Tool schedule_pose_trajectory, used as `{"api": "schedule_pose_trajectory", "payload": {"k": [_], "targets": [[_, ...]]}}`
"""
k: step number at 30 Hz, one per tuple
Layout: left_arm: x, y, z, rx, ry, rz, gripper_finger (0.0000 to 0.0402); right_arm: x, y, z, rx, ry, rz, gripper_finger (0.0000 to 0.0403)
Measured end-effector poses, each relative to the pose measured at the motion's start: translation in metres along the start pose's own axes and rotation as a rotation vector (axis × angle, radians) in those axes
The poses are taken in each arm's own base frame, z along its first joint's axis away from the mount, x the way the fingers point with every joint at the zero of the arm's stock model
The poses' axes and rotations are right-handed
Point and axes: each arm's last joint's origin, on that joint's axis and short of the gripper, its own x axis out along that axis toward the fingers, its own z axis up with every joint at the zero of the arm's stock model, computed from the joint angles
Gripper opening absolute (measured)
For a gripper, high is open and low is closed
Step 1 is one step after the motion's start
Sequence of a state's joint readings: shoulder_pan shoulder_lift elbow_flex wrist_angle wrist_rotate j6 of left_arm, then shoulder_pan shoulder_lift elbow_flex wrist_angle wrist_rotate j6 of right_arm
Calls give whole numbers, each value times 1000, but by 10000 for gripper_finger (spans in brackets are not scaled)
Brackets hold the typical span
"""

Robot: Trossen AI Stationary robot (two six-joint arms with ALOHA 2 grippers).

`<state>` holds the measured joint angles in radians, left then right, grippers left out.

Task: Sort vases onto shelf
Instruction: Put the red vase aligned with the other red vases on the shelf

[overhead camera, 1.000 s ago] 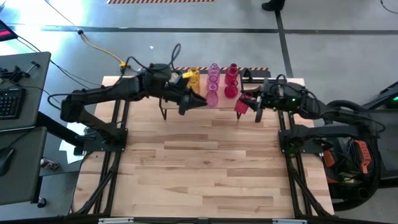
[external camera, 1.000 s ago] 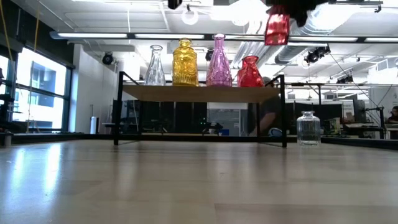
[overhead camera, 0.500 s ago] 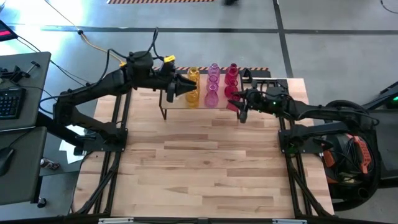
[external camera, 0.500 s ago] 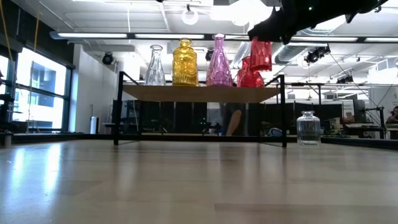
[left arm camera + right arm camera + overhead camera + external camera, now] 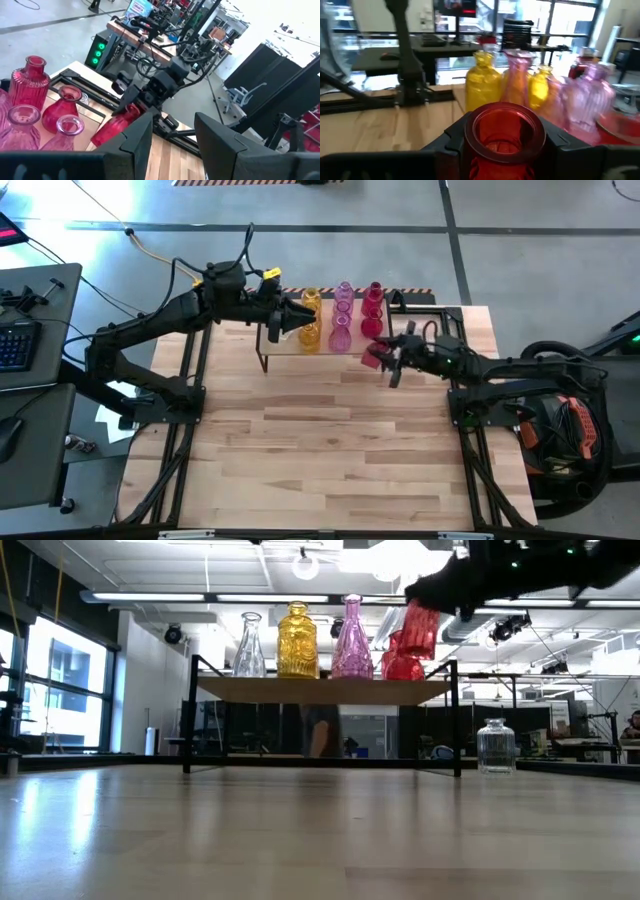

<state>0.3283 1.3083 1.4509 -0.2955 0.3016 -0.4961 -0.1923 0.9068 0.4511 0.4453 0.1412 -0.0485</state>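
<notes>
**benchrat:** So the right gripper has its jaws closed around a red vase, mouth pointing back at the wrist camera. In the low view it hangs tilted, just off the near right corner of the shelf, bottom edge a bit above the wooden top. Already up there: a clear vase, an amber-yellow one, a pink one and a round red one right behind the held one.

**vase_nerd:** Left side?

**benchrat:** Left gripper hovers at the other end of the shelf, jaws partly open with nothing between them. One clear jar sits on the worktop, well outside either set of jaws.

**vase_nerd:** I'd level the vase first so the base lands flat, then slide it in next to the reds without clipping that round one. Lower until it sits, and only then open up. Letting go while tilted probably means it rolls off the edge.
</notes>
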Motion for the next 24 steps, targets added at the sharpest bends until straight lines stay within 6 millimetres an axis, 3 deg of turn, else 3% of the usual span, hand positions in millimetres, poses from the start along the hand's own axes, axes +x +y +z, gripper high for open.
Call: {"api": "schedule_pose_trajectory", "payload": {"k": [2,8,13,17,24], "targets": [[0,0,0,-8,0,0,140,-9,0,-2,5,-3,-23,119],[0,0,0,-23,-4,7,140,-49,-7,23,-36,-121,-82,119],[0,0,0,-23,-9,15,140,-74,-13,27,4,-136,-124,119],[0,1,0,-16,-8,16,140,-71,-12,26,8,-126,-118,119],[0,1,0,5,-12,22,140,-45,-7,15,-9,-49,-113,119]]}}
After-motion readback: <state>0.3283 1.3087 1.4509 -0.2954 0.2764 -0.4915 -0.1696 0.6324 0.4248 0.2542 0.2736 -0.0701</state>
